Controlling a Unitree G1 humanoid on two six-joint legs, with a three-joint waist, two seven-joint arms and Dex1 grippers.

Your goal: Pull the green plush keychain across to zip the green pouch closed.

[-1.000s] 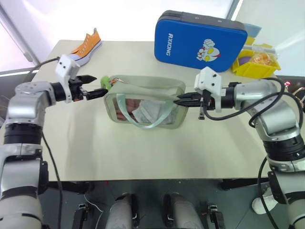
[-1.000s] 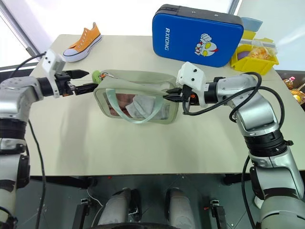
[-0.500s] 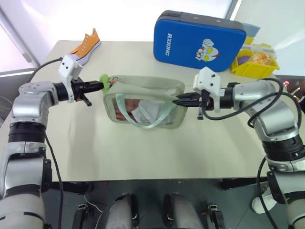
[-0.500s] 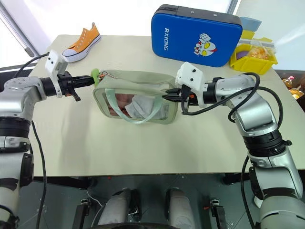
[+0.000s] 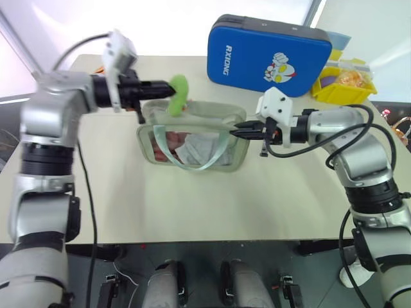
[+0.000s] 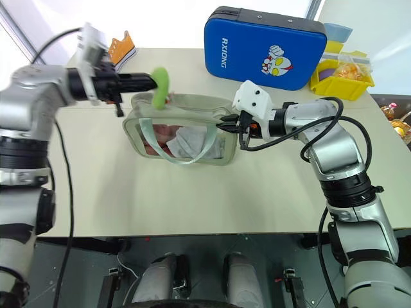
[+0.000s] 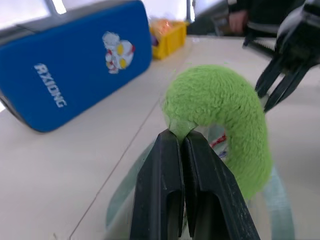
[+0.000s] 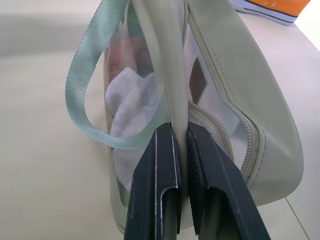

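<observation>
The one piece of writing that can be read is "RXIONG", in white capitals up the left side of the blue case [image 5: 270,56], next to a cartoon figure printed on its front; the case stands at the far side of the table [image 5: 212,205], right of centre.

At the far left corner an orange sneaker [image 6: 120,49] lies close to the table's edge. The left gripper [image 5: 168,90] is raised over the left end of the green pouch [image 5: 192,136], its two black fingers [image 7: 172,195] pressed together and pinching the green plush keychain [image 5: 178,94], which hangs in the air just above the pouch's top. The pouch sits upright near the table's middle, its clear window facing the robot, a mint strap [image 5: 192,157] looping down over the window and white cloth visible inside. The whole near half of the table in front of it is bare, and so is the stretch to its left.

The right gripper [image 5: 236,130] meets the pouch's right end, fingers [image 8: 160,185] clamped on the fabric edge there. Beside the case, at the far right corner, stands a yellow bin [image 5: 343,83] holding packets.
</observation>
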